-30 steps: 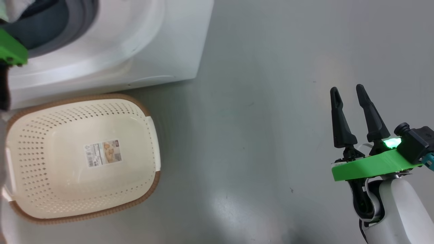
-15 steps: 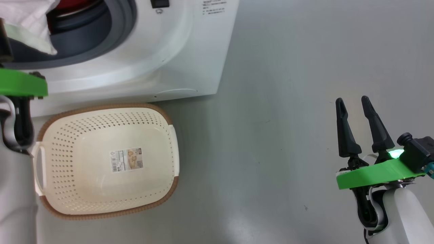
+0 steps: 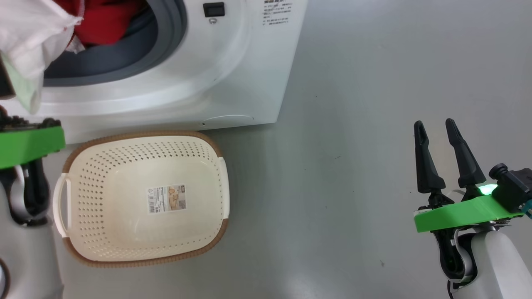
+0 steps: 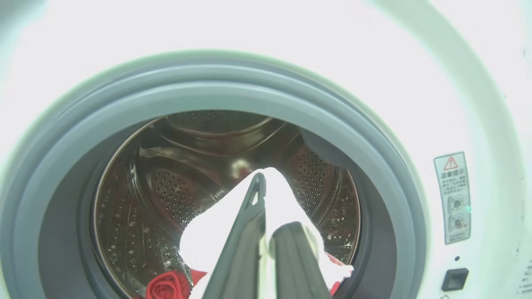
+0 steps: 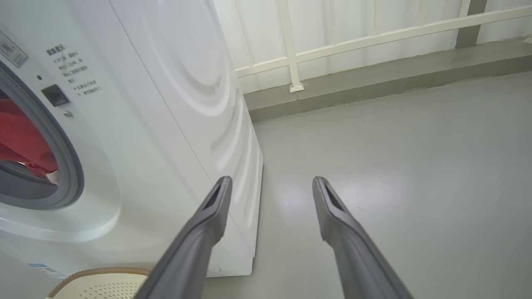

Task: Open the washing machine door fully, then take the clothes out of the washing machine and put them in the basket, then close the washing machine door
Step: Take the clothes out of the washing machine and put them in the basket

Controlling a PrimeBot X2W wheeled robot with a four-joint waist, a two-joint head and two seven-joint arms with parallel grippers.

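The clothes (image 3: pixel 104 20) are seen at the mouth of the big white front-loading washing machine (image 3: pixel 232 83). Soft red fabric garments (image 5: pixel 16 137) are piled low in the perforated steel drum (image 4: pixel 174 182), inside the grey rubber gasket (image 4: pixel 249 95). A white cloth piece (image 3: pixel 29 33) is pinched between the closed fingers of the left gripper (image 4: pixel 274 201), just in front of the opening. The small cream plastic basket (image 3: pixel 145 135) with a brown woven-look rim is set on the grey floor (image 3: pixel 353 124) just before the machine. The right gripper (image 3: pixel 435 124) is held well to the right above the floor, spread wide and empty.
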